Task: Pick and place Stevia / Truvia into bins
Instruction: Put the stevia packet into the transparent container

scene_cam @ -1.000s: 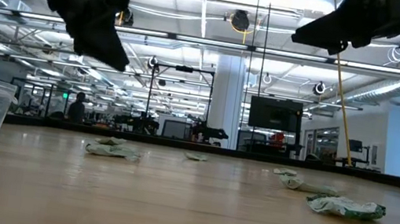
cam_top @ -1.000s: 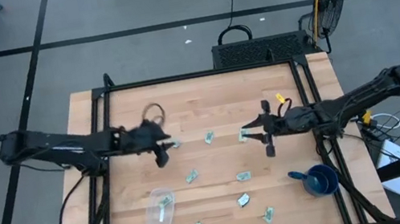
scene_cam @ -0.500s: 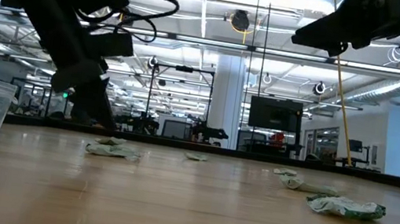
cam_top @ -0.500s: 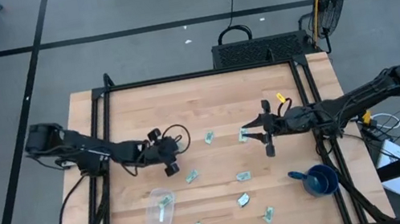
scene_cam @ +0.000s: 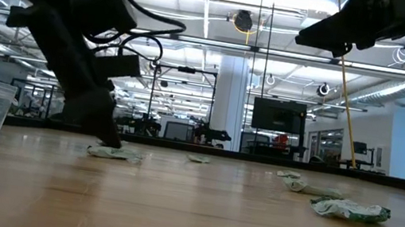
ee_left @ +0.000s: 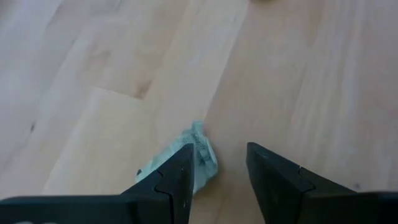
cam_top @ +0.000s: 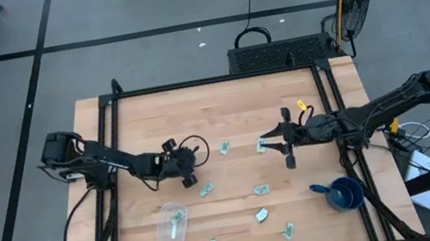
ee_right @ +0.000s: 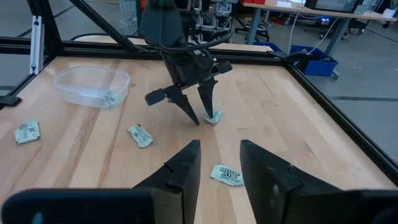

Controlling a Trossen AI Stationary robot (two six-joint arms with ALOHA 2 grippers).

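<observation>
The left gripper [cam_top: 189, 178] is low at the table centre-left, fingers apart, one finger touching a crumpled sachet [ee_left: 189, 158]; the clear tub [cam_top: 172, 225] lies at about 7 o'clock from it, near the front edge. The right gripper [cam_top: 289, 158] hangs open above a sachet at the right; other sachets [cam_top: 261, 190] lie scattered between it and the front edge.

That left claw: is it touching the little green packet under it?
Touching, it seems. In the left wrist view the left claw stands open, one finger overlapping the crumpled packet on the table.
</observation>
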